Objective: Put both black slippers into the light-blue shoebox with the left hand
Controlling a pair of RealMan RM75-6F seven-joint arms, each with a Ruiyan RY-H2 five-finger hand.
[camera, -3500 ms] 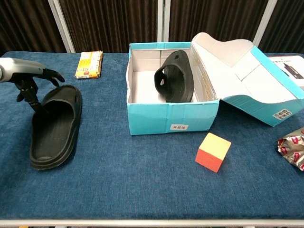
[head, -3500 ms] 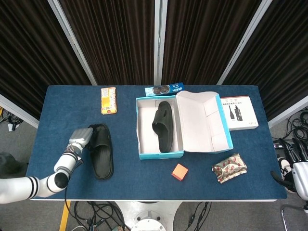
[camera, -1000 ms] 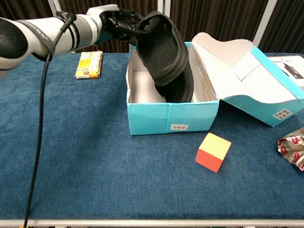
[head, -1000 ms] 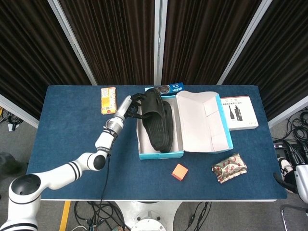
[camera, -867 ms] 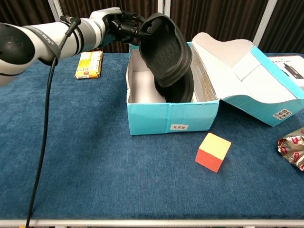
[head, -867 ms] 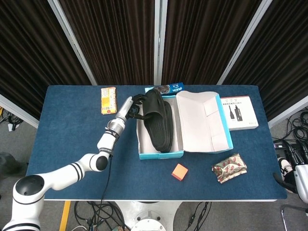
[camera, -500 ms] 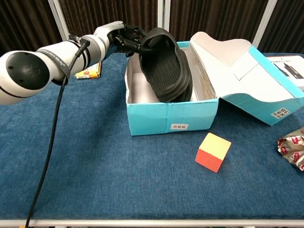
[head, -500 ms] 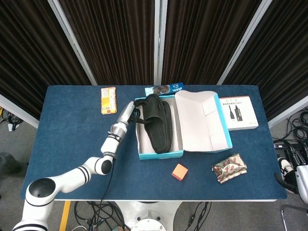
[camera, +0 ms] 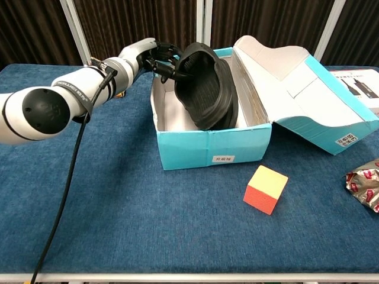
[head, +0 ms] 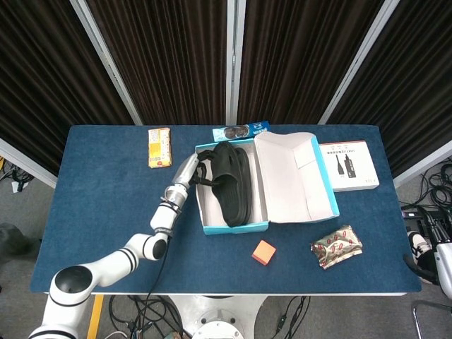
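Left robot hand [camera: 159, 59] gripped the far end of a black slipper [camera: 204, 92] at the left wall of the light-blue shoebox [camera: 213, 151], the slipper tilted inside against the second slipper [head: 243, 185]. Near the box on the blue surface [camera: 118, 225] lay an orange cube [camera: 265, 189]. No right robot hand showed in the chest view.

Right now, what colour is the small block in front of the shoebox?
The block is orange with a yellow top, clearest in the chest view.
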